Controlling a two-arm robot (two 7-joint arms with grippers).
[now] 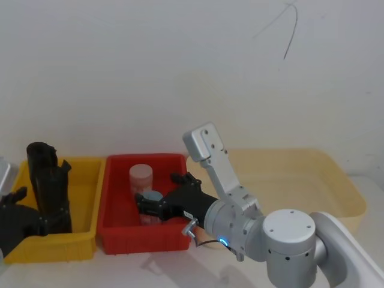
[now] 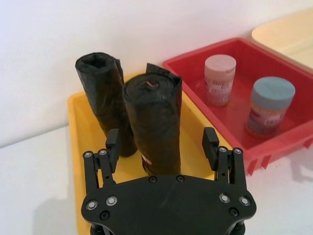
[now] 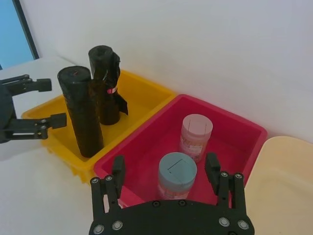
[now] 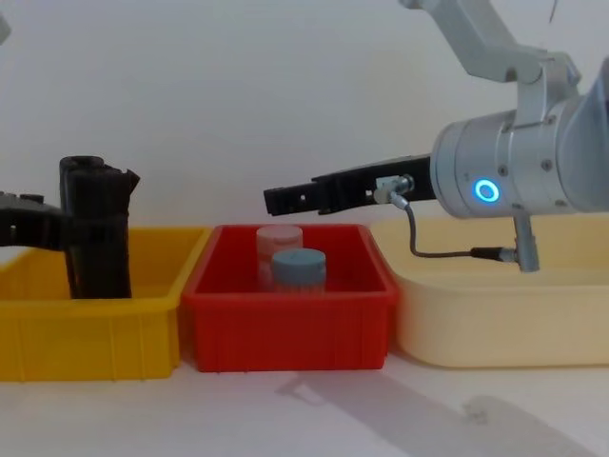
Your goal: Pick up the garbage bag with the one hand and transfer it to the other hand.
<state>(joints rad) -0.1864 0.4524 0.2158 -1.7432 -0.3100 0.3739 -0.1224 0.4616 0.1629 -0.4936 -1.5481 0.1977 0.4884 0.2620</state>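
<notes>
On the bench (image 4: 314,419), the middle bin (image 4: 285,328) holds two jars, the front jar (image 3: 177,171) standing before the rear jar (image 3: 195,134). The right gripper (image 3: 165,161) hangs over them with its jaws apart. Just left of the middle bin sits the left bin (image 4: 95,333), where the garbage bag (image 2: 154,127) stands upright before a second roll (image 2: 100,93). The left gripper (image 2: 162,134) is farther left, jaws spread toward the bag, and a wide tub (image 4: 476,324) lies to the middle bin's right.

The garbage bag (image 2: 152,122), a tall matte black roll with an uneven top, stands upright in the yellow bin (image 2: 80,128), just beyond the left gripper's (image 2: 162,138) spread fingers
</notes>
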